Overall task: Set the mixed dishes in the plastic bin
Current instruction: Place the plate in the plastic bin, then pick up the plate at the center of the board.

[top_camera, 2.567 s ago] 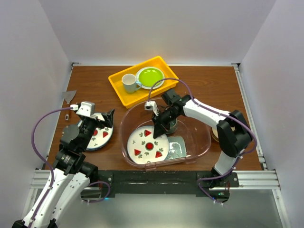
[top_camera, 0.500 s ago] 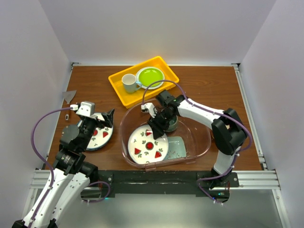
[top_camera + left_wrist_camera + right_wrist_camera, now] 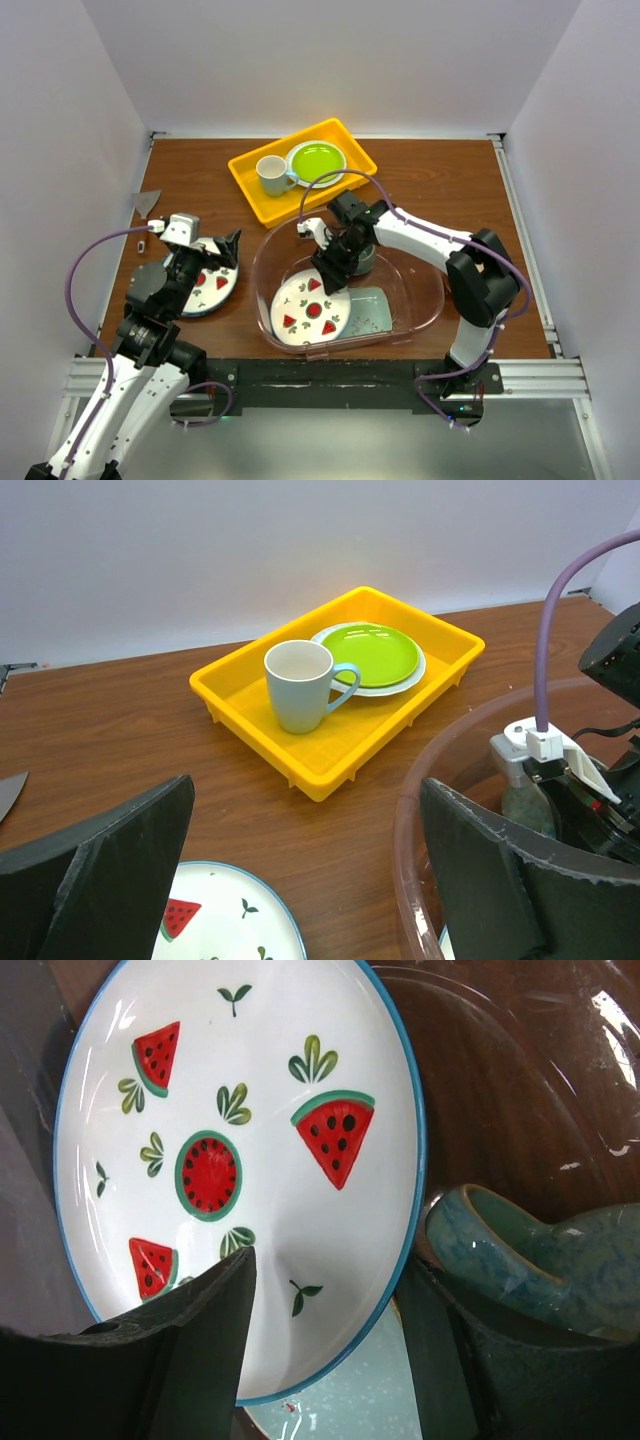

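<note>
Item 1. Right gripper [image 3: 330,277]: reached down inside the plastic bin [image 3: 430,300]. Jaws parted to a middling gap and still opening, holding nothing. They straddle the near rim of the watermelon plate [image 3: 250,1140], the left jaw over its white face and the right jaw just off its blue edge.

Item 2. Watermelon plate: inside the bin, spreading ahead of the right gripper's jaws and past the left one. It seems to sit at a slant, its near rim overlapping the mint-green divided tray [image 3: 375,312].

Item 3. Mint-green divided tray: on the bin floor, showing below the plate's rim in the gap between the right gripper's jaws.

Item 4. Dark teal mug [image 3: 520,1250]: in the bin, just outside the right jaw and close beside the plate's edge.

Item 5. Left gripper [image 3: 305,790]: jaws spread fully wide, nothing between them, hanging above the table [image 3: 440,180] outside the bin.

Item 6. Second watermelon plate [image 3: 215,288]: flat on the table, below and between the left gripper's jaws. The bin's wall curves just beyond the right jaw.

Item 7. Yellow tray [image 3: 255,745]: well ahead of the left gripper's jaws. It holds a light-blue mug [image 3: 298,685] and, behind that, a lime-green plate [image 3: 372,652].
</note>
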Robot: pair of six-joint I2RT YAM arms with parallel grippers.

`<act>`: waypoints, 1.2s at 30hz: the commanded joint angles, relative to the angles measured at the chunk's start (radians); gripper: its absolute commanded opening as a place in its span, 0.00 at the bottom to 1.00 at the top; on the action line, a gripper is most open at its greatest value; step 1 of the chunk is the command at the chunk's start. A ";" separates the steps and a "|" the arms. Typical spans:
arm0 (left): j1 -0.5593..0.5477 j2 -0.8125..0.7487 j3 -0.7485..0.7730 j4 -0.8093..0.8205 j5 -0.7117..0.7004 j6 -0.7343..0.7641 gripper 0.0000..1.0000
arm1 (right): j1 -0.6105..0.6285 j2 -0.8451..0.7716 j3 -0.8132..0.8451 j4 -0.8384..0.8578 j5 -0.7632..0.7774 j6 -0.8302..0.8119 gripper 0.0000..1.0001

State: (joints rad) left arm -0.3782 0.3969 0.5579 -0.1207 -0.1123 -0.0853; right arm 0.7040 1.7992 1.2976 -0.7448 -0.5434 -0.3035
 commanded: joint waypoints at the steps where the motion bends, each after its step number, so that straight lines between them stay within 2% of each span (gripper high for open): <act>1: -0.001 -0.004 -0.006 0.046 -0.007 0.012 1.00 | -0.008 -0.058 -0.011 0.036 0.066 -0.057 0.63; 12: -0.001 -0.007 -0.006 0.044 -0.004 0.012 1.00 | -0.008 -0.146 -0.053 0.001 0.065 -0.127 0.73; 19: -0.001 -0.006 -0.006 0.044 -0.006 0.010 1.00 | -0.008 -0.202 -0.064 -0.044 0.057 -0.180 0.76; 27: -0.001 -0.003 -0.007 0.044 -0.004 0.009 1.00 | -0.014 -0.305 -0.078 -0.059 0.117 -0.215 0.83; 36: -0.001 0.005 -0.007 0.043 -0.009 0.009 1.00 | -0.095 -0.445 -0.075 -0.064 0.122 -0.249 0.88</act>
State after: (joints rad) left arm -0.3782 0.3954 0.5579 -0.1207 -0.1123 -0.0856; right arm 0.6518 1.4231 1.2213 -0.8036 -0.4286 -0.5209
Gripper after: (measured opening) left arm 0.997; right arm 0.871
